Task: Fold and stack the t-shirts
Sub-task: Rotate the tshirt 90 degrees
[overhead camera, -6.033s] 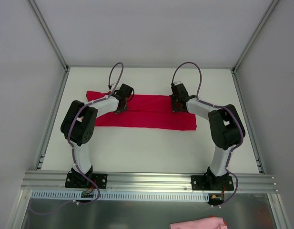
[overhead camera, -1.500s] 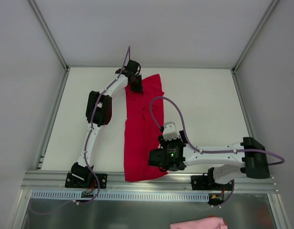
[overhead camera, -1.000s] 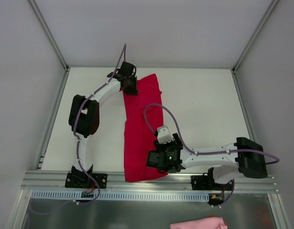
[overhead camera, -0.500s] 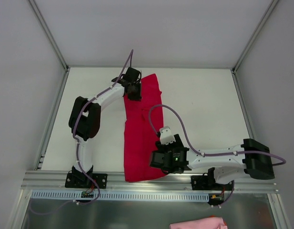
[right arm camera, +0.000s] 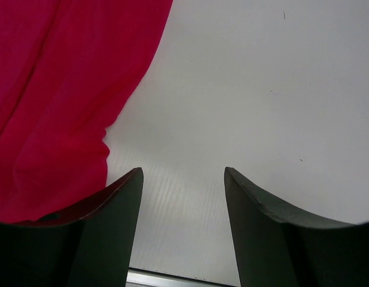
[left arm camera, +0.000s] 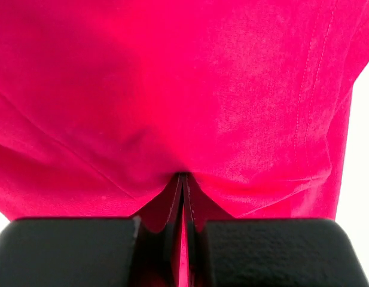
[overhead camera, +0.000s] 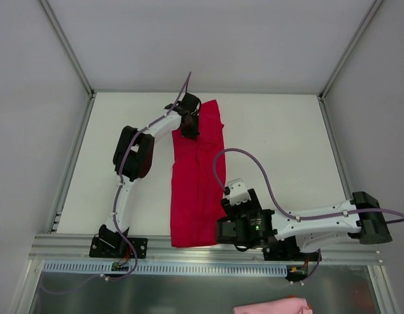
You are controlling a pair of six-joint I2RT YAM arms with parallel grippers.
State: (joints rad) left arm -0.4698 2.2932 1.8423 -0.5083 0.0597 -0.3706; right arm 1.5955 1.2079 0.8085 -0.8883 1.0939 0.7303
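Plain crimson-red soft cloth t-shirt lies as a long narrow strip on the white table, running from far centre to the near edge. Left gripper is pinched fully closed on the strip's far end; the left wrist view alone shows cloth puckered at the fingertips. Right gripper stands part open and holds nothing, with only bare table in the gap, just beside the strip's near right edge.
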